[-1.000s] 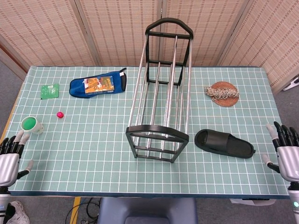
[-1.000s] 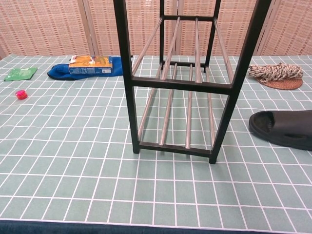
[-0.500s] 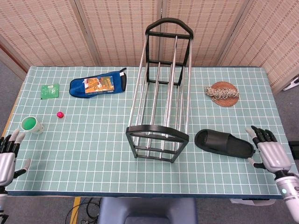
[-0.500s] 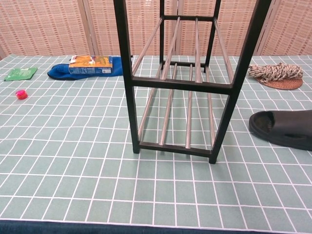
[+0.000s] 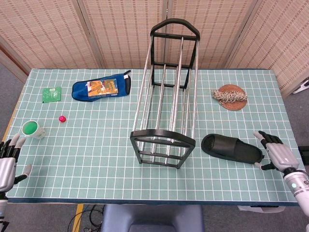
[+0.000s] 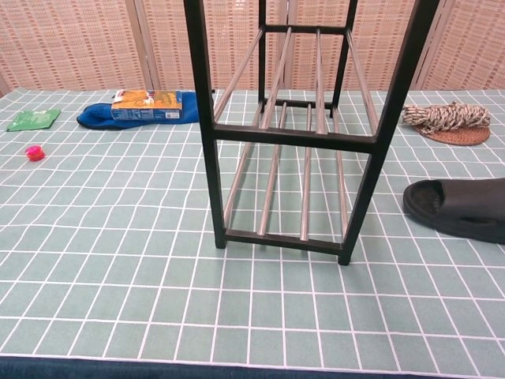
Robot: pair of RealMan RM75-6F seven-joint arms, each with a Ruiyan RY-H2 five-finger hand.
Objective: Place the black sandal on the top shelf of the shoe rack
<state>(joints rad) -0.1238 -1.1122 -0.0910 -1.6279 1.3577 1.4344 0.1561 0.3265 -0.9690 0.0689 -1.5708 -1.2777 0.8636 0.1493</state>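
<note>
Green gridded surface (image 5: 96, 145), wicker screens behind. Black sandal (image 5: 231, 148) lies flat at the shoe rack's (image 5: 165, 96) 3 o'clock; top shelf bare. Right hand (image 5: 275, 154) just beside its heel, fingers apart, nothing held. Left hand (image 5: 7, 164) idle, fingers spread. Grasp, lift and placing all remain.

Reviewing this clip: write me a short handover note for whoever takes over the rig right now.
Right hand: open, fingers spread, just right of the black sandal, at its heel end, not gripping it.
Left hand: open, holding nothing, at the table's near left edge.
Black sandal: flat on the table, right of the shoe rack.
Shoe rack: upright mid-table, top shelf bare.
Done: nothing placed; the sandal is not grasped.
Left: grasp the sandal, lift it and set it on the top shelf.
</note>
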